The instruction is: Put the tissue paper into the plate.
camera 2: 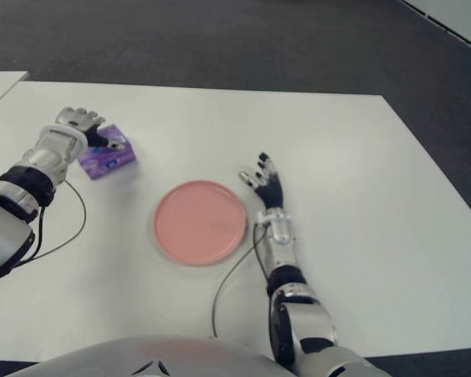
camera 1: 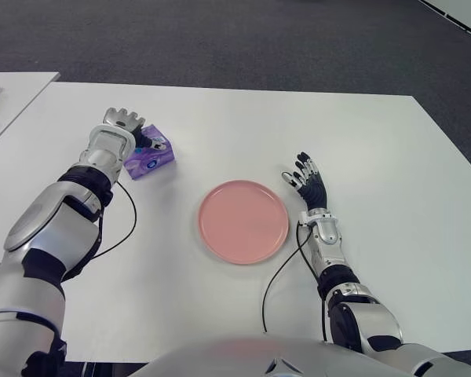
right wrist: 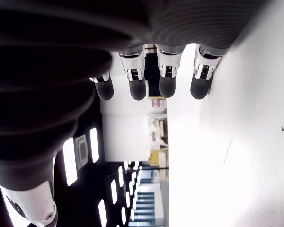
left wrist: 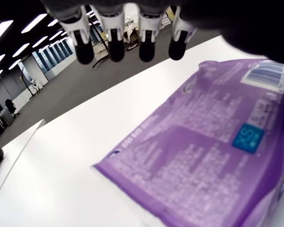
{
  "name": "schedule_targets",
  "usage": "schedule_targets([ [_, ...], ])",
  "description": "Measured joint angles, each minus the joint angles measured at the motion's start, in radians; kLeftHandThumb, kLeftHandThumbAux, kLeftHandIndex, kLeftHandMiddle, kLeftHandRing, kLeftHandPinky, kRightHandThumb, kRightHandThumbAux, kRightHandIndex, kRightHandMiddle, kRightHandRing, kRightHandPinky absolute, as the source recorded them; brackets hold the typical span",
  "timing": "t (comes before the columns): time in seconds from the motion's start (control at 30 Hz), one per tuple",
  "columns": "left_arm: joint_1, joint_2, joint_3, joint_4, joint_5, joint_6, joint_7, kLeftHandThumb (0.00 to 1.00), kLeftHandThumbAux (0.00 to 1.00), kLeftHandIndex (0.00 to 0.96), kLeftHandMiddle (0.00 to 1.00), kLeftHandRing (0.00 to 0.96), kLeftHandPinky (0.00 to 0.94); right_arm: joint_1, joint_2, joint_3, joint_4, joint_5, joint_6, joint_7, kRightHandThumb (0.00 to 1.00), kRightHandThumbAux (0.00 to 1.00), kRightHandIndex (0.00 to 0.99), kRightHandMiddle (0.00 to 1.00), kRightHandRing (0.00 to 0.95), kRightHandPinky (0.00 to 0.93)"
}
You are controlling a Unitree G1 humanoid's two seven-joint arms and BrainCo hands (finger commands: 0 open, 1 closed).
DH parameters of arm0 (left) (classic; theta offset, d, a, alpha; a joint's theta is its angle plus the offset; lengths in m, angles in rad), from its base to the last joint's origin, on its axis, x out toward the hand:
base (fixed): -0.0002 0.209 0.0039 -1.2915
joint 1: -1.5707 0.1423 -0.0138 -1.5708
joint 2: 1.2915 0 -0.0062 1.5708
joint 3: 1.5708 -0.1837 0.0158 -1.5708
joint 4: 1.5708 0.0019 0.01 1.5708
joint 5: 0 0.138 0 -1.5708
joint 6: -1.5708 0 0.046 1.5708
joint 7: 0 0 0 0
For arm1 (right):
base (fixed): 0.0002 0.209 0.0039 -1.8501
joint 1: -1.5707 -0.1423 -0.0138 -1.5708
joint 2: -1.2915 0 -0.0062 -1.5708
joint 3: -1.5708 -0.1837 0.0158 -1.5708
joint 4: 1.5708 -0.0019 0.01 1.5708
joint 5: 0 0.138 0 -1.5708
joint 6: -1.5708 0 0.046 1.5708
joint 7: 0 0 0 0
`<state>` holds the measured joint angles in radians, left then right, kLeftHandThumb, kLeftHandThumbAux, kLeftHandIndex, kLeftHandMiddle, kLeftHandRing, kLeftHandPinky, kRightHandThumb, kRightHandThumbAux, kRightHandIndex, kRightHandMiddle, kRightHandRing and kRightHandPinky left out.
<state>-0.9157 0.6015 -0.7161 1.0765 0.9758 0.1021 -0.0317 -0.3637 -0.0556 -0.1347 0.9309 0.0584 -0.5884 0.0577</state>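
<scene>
The purple tissue pack [camera 1: 149,155] lies on the white table [camera 1: 377,157], up and to the left of the pink plate [camera 1: 244,221] and well apart from it. The left hand [camera 1: 124,129] sits at the side of the pack that faces away from the plate, its knuckles over the pack's far left corner. From the eye views the hand seems pressed against the pack, with only the dark thumb reaching over its top, but how firmly it holds cannot be told there.

The left wrist view fills that gap in part: the pack's printed wrapper [left wrist: 213,156], with a barcode and a blue label, spreads wide below the camera, while four fingertips [left wrist: 114,45] hang straight and spaced above it, not closed onto the wrapper. The thumb shows over the pack in the eye views, yet the hand reads as released, hovering close on the pack rather than grasping it.

The plate itself is bare, lying near the table's middle. Just to the right of the plate shows the right hand [camera 1: 308,184], fingers extended and slightly fanned, holding nothing. Its wrist view confirms it: fingertips [right wrist: 166,78] hang loose beside the bright table surface [right wrist: 236,142], nothing between them. A black cable [camera 1: 282,275] runs from the right forearm along the table near the plate's lower edge.
</scene>
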Motion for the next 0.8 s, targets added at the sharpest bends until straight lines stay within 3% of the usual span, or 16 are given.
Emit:
schedule_targets([
  [0.8, 0.028, -0.002, 0.022, 0.023, -0.012, -0.016, 0.029, 0.108, 0.087, 0.000, 0.000, 0.000, 0.000, -0.001, -0.005, -0.003, 0.003, 0.007, 0.001, 0.031, 0.046, 0.717, 0.000, 0.000, 0.000, 0.004],
])
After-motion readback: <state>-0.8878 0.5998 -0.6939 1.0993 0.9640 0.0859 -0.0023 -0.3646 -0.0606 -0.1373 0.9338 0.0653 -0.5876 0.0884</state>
